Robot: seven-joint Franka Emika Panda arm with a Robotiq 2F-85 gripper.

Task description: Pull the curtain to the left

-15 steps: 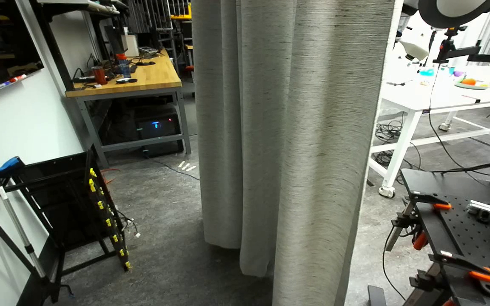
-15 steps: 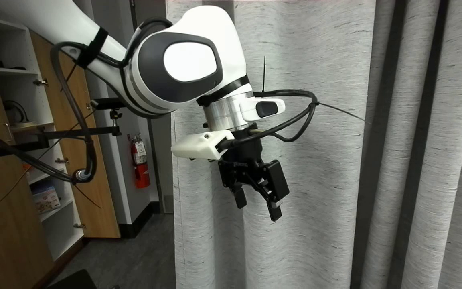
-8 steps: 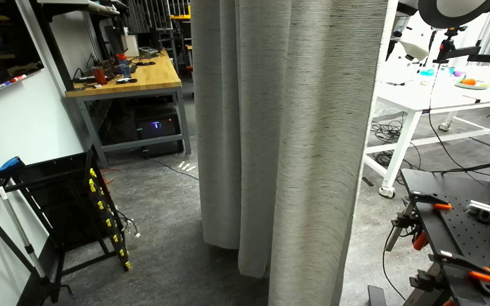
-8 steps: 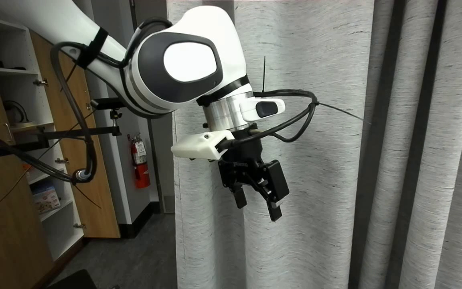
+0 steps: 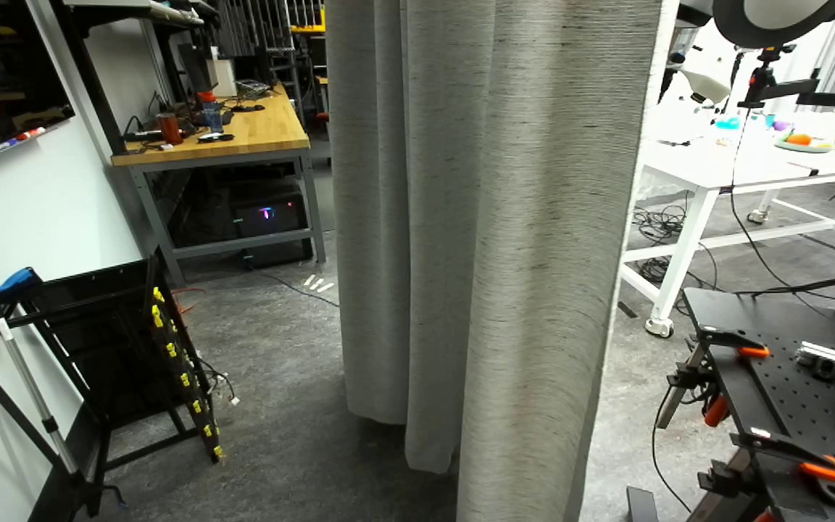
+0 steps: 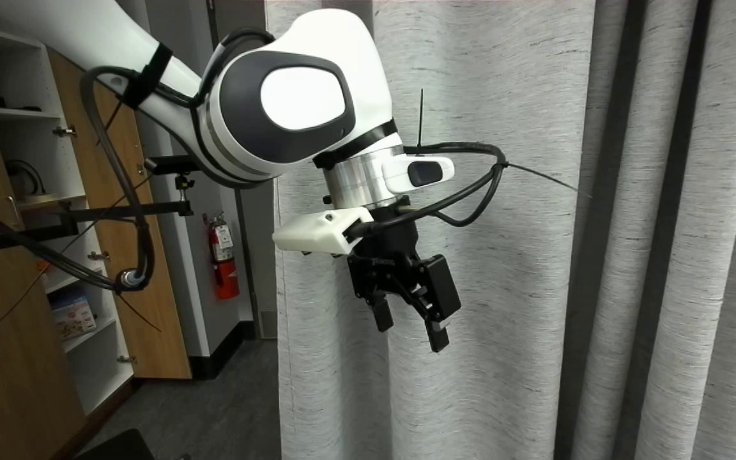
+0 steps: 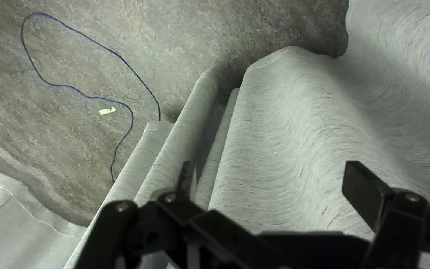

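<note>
The curtain (image 5: 548,275) is a tall pale grey-beige drape with deep vertical folds. It hangs in both exterior views, filling the right half and more of an exterior view (image 6: 508,306) behind the arm. My gripper (image 6: 410,330) is black, tilted downward, with its two fingers spread apart in front of the curtain. In the wrist view the gripper (image 7: 271,172) is open, with curtain (image 7: 274,130) folds showing behind and between the fingers. No fabric is visibly pinched. I cannot tell whether a finger touches the cloth. The curtain's top is out of view.
A wooden cabinet (image 6: 151,275) with an open door and a red fire extinguisher (image 6: 223,262) stand left of the curtain. A black perforated bench (image 5: 809,406), a white table (image 5: 707,170) and a folded black frame (image 5: 98,348) flank it. A blue cable (image 7: 116,54) lies on the floor.
The curtain has swayed slightly to the left in both exterior views, mostly between one second and half a second ago. The arm and open gripper have not visibly moved.
</note>
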